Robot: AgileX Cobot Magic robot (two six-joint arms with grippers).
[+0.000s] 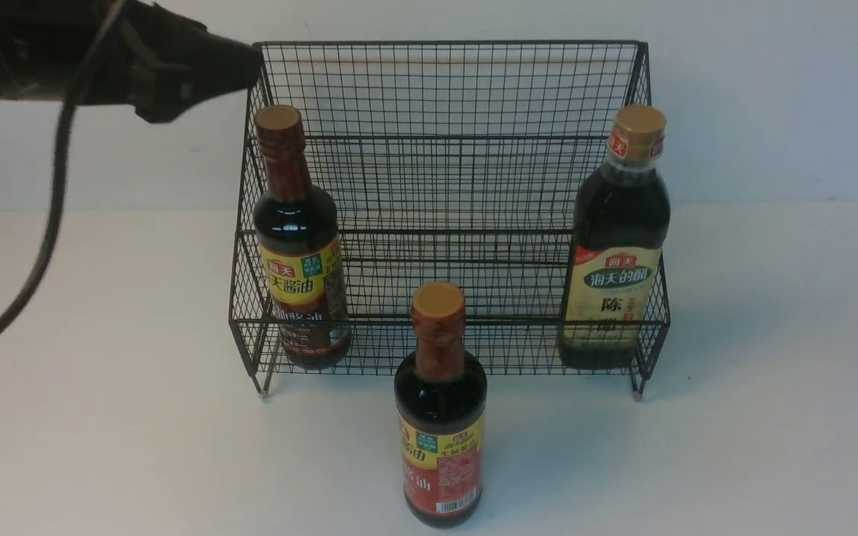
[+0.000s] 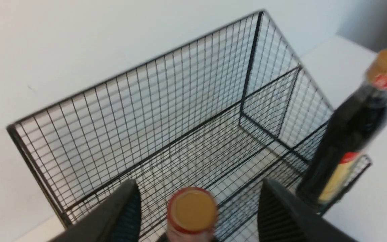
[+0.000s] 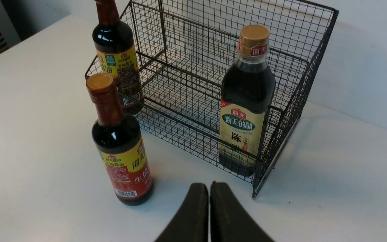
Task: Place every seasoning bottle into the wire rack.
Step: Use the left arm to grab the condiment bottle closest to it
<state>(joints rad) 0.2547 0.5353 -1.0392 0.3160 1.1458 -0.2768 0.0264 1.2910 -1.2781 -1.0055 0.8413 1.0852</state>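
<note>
White worktop (image 1: 771, 447), pale wall (image 1: 771, 97) behind. Black-mesh wire rack (image 1: 447, 186), two steps, tall back, small feet. On its lower tier, slim red-necked bottle (image 1: 299, 246) at left end and broad cream-label bottle (image 1: 615, 246) at right end, upright, well apart. A second slim bottle (image 1: 440, 417) stands on the worktop just before the front rail. The left claw (image 2: 199, 184) is spread above the left-end cap, clear of it. The right claw (image 3: 209, 190) is pressed together, empty.
</note>
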